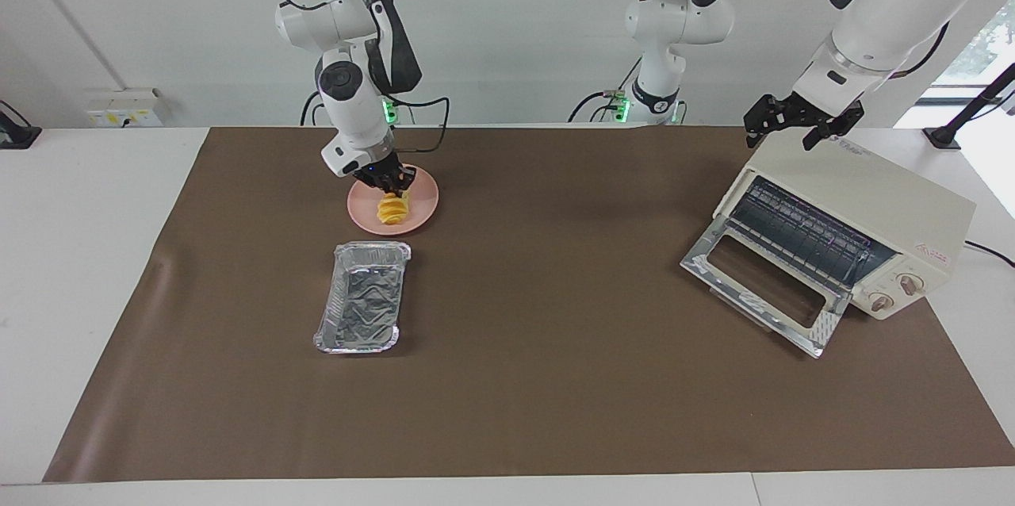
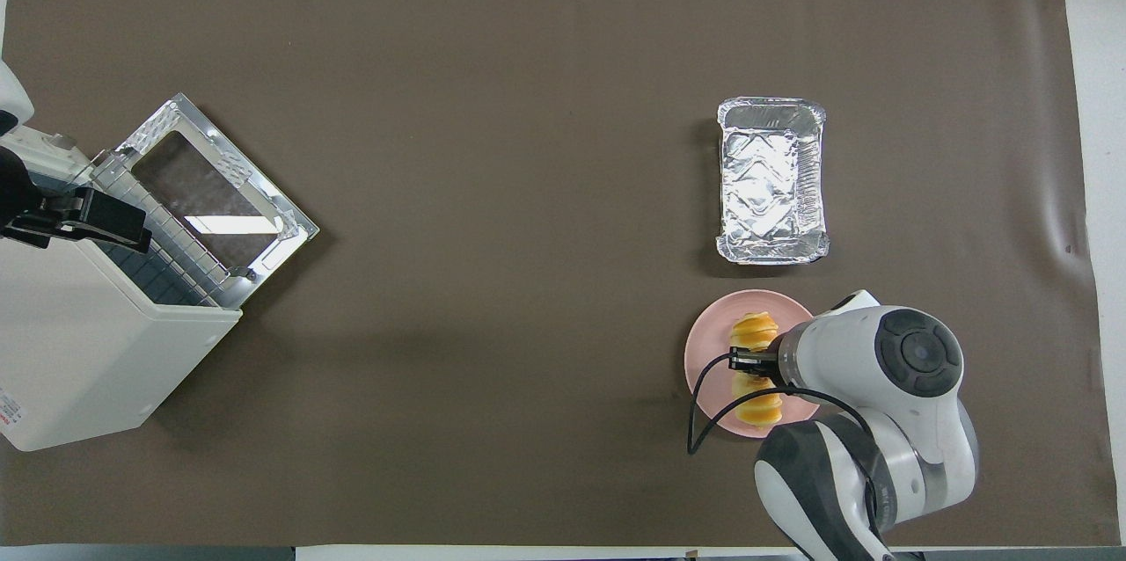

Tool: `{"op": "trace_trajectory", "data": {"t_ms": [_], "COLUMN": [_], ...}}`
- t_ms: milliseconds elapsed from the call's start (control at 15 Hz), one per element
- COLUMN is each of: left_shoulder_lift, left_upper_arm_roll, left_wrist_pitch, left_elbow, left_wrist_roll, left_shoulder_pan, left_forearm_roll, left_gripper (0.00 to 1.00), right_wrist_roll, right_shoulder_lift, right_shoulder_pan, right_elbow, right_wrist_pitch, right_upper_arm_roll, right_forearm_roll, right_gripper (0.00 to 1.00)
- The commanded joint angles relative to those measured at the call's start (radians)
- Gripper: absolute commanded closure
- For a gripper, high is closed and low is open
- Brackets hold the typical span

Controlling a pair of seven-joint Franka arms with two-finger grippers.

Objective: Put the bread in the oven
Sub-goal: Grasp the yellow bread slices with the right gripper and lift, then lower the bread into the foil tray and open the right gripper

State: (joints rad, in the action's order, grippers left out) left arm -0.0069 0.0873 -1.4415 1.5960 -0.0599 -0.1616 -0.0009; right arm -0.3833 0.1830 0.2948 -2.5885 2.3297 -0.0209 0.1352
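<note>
The bread (image 1: 392, 210), a golden ridged loaf, lies on a round pink plate (image 1: 365, 212) toward the right arm's end of the table. My right gripper (image 1: 391, 190) is down on the bread; in the overhead view it (image 2: 748, 360) covers the loaf's middle, and both ends of the bread (image 2: 755, 329) show. The cream-white oven (image 1: 872, 197) stands at the left arm's end with its glass door (image 1: 761, 284) dropped open and its wire rack showing. My left gripper (image 1: 801, 125) is open just above the oven's top, near its edge over the door.
An empty silver foil tray (image 1: 361, 300) lies on the brown mat just farther from the robots than the plate; it also shows in the overhead view (image 2: 772, 183). The oven (image 2: 88, 350) and its open door (image 2: 211, 192) sit at an angle.
</note>
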Motion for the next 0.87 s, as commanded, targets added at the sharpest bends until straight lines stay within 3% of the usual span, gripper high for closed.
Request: {"op": "trace_trajectory", "data": {"t_ms": [0,201,334,602,802], "left_shoulder_lift": [-0.030,-0.030,-0.030,-0.030,-0.030], "left_upper_arm_roll": [0.002,0.002,0.002,0.002,0.002], "left_wrist_pitch": [-0.019,-0.019,-0.019,-0.019,-0.019], "left_elbow": [0.033,0.033,0.033,0.033,0.033], "left_wrist_roll": [-0.005,-0.005,-0.005,-0.005,-0.005], "left_shoulder_pan": [0.004,0.004,0.004,0.004,0.004], "left_forearm_roll": [-0.013,-0.013,-0.013,-0.013,-0.013], "left_gripper": [0.00,0.00,0.00,0.00,0.00], "right_wrist_roll": [-0.029,-0.019,0.012,0.193,0.205], "right_shoulder_lift": [0.047,0.046,-0.012,-0.166,-0.305], "right_shoulder_pan": [0.001,-0.019,-0.074,-0.198,-0.197], "right_elbow": [0.086,0.262,0.403,0.588,0.700], "right_wrist_pitch": [-0.138,-0.306,-0.342,-0.325,-0.271], "right_upper_arm_roll": [-0.004,0.004,0.004,0.004,0.004], "right_forearm_roll": [0.011,0.009,0.003,0.000,-0.008], "right_gripper": [1.00,1.00,1.00,1.00,1.00]}}
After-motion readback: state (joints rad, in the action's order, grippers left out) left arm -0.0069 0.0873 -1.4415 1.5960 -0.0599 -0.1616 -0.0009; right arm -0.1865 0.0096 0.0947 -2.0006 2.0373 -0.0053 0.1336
